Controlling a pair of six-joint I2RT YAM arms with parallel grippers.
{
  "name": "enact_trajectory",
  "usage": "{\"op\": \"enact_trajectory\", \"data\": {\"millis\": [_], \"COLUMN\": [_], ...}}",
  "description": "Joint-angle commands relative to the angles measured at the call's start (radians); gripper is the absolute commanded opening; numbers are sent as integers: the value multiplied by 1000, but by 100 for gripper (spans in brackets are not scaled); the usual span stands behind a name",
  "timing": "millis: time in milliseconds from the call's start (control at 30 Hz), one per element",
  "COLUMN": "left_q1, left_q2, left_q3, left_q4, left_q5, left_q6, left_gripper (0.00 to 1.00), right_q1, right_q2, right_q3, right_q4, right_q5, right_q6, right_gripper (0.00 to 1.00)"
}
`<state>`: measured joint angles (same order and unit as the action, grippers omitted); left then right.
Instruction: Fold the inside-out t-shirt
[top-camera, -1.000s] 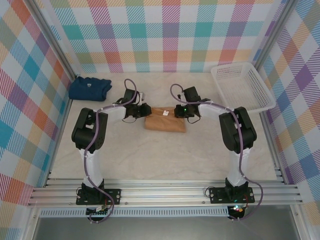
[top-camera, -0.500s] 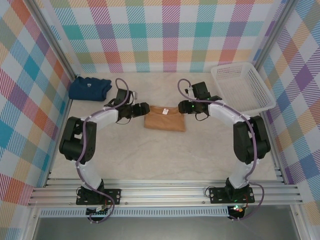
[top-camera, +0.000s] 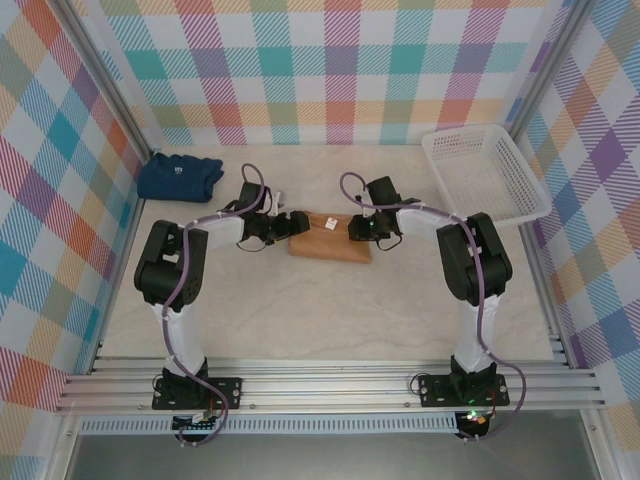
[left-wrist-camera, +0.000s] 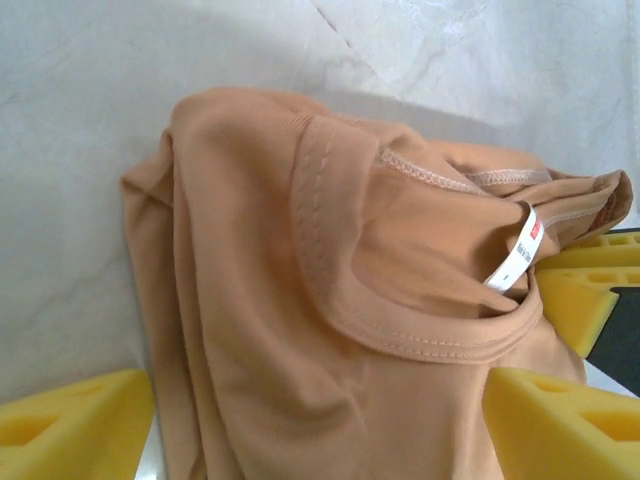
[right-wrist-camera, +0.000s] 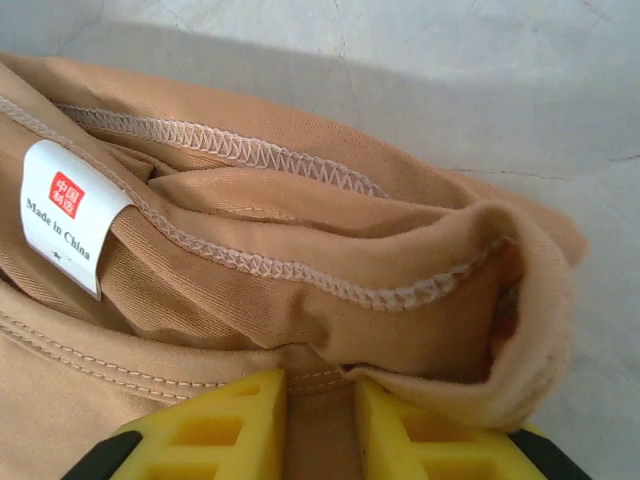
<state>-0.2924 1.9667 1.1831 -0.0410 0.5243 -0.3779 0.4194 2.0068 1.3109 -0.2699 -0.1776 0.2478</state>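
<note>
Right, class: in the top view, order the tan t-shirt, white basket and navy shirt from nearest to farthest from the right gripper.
1. Tan t-shirt, centre, at the right gripper.
2. White basket, far right.
3. Navy shirt, far left.

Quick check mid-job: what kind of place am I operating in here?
Probably a staged robot test cell, not a home: plaid-printed walls box in a marble-look table, and aluminium rails hold the arm bases.

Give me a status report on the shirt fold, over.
Left gripper open, straddling the t-shirt. Right gripper closing on a fold of it. Shirt folded small mid-table, tag showing. Navy shirt, basket well clear.
</note>
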Motion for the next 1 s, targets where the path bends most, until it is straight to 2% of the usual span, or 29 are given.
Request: {"op": "enact_trajectory", "data": {"millis": [0, 467, 567, 700, 833, 967], "left_q1": [-26, -49, -46, -26, 10, 51], "left_q2": [57, 102, 99, 84, 28, -58], "left_q3": [9, 58, 68, 102, 165, 232], "left_q4": [19, 83, 83, 30, -155, -362], "left_q5": [62, 105, 91, 71, -12, -150], "left_q6": [11, -1, 8, 60, 213, 398], "left_gripper": [81, 42, 27, 0, 0, 0], "right_q1": [-4, -4, -4, -7, -8, -9], "right_q2": [11, 0, -7, -44, -124, -220], "right_q3": [5, -9, -7, 6, 6, -20], "right_q4": [-5, 3, -1, -22, -49, -57], "right_q5": [4, -8, -7, 9, 32, 65], "right_q6": [11, 18, 16, -2, -24, -48], "right_gripper": [25, 23, 23, 26, 38, 41]}}
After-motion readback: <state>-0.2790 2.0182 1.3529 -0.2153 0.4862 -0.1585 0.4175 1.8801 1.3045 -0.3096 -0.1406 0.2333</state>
